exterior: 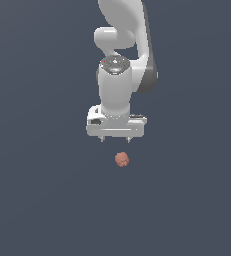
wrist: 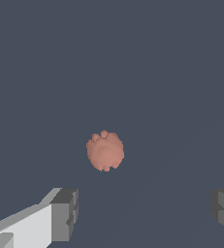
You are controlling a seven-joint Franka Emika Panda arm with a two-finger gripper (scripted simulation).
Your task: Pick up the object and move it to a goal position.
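Gripper (exterior: pixel 116 140) spread wide above salmon ball (exterior: pixel 121 159), apart

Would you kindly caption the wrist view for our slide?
Open gripper hovering above the bumpy salmon ball, not yet grasped.

The arm (exterior: pixel 118 55) is rendered with a smooth, glossy white shell that looks like moulded plastic, with soft highlights seen along its curved housings; a darker grey, matt band is seen down one side. The gripper (exterior: pixel 115 140) is given the same white, plastic-looking finish, while its fingertips (wrist: pixel 65 214) are shown as dull grey blocks with ridged faces (no shine is seen on them). The ball (wrist: pixel 105 151) is shown salmon-pink, matt and bumpy all over. The counter (exterior: pixel 37 200) is rendered as a flat, matt, slate-blue surface without visible texture.
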